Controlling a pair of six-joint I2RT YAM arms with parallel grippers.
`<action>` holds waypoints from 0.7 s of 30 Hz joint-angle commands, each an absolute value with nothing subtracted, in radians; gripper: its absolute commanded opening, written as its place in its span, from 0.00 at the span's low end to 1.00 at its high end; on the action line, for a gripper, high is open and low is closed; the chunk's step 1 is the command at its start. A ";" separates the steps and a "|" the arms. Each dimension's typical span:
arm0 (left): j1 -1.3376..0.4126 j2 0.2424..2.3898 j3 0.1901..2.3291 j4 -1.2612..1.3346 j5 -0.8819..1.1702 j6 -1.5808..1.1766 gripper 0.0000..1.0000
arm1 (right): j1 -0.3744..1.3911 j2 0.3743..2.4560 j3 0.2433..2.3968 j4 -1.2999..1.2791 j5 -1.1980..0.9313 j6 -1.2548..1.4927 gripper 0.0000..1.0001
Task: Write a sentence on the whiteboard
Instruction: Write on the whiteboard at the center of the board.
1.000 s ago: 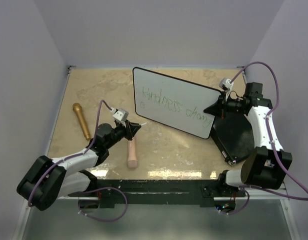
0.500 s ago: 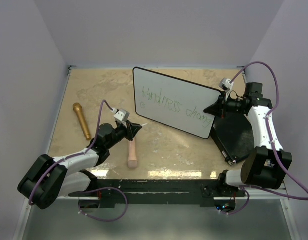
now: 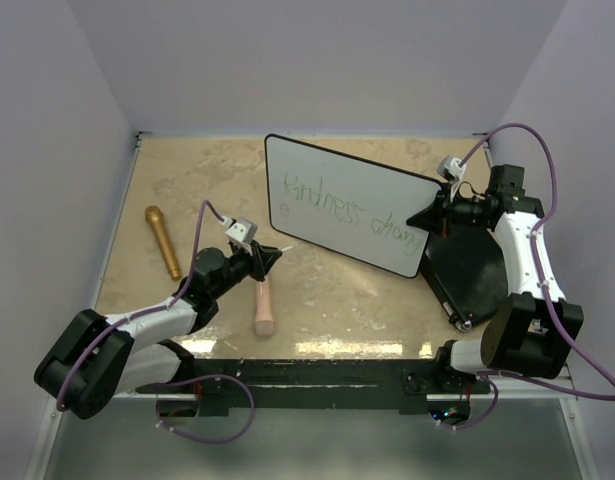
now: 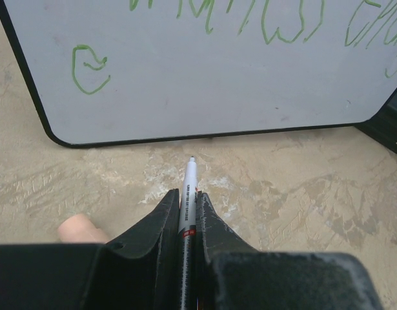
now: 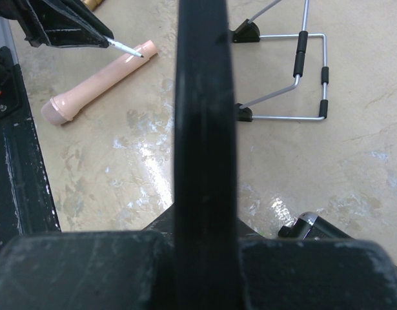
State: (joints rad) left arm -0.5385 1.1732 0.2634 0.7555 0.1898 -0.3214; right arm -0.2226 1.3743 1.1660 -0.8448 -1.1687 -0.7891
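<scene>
Whiteboard held on edge by right gripper; marker gripped in left gripper, tip off the board.

Right gripper [image 3: 428,219]: jaws clenched on the black rim at the right edge of the whiteboard [image 3: 347,205], which stands tilted on the table [image 3: 187,180]. A wire stand [image 5: 295,77] lies beyond these jaws behind the board, and a black flat case [image 3: 472,270] lies beneath them. Left gripper [image 4: 187,197]: jaws clamped on a marker [image 4: 188,184]; its tip juts ahead of them over bare table, just short of the board's lower rim, not touching. The sentence [image 3: 352,210], green handwriting, runs across the board face ahead of the left jaws, with a small green mark [image 4: 88,68] ahead-left. Pink microphone [image 3: 263,305] just below the left jaws. Gold microphone [image 3: 163,242] well to their left.
</scene>
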 commanded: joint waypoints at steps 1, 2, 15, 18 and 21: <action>-0.543 1.144 0.241 0.828 0.161 -0.308 0.00 | -0.215 1.373 1.163 -0.831 -1.112 -0.815 0.00; -0.542 1.141 0.238 0.828 0.157 -0.305 0.00 | -0.216 1.371 1.163 -0.831 -1.112 -0.816 0.00; -0.367 1.198 0.207 0.988 0.241 -0.436 0.00 | -0.215 1.373 1.164 -0.834 -1.114 -0.819 0.00; -0.367 1.247 0.256 0.988 0.256 -0.431 0.00 | -0.215 1.370 1.163 -0.833 -1.117 -0.819 0.00; -0.367 1.308 0.302 0.999 0.255 -0.423 0.00 | -0.215 1.371 1.164 -0.835 -1.117 -0.821 0.00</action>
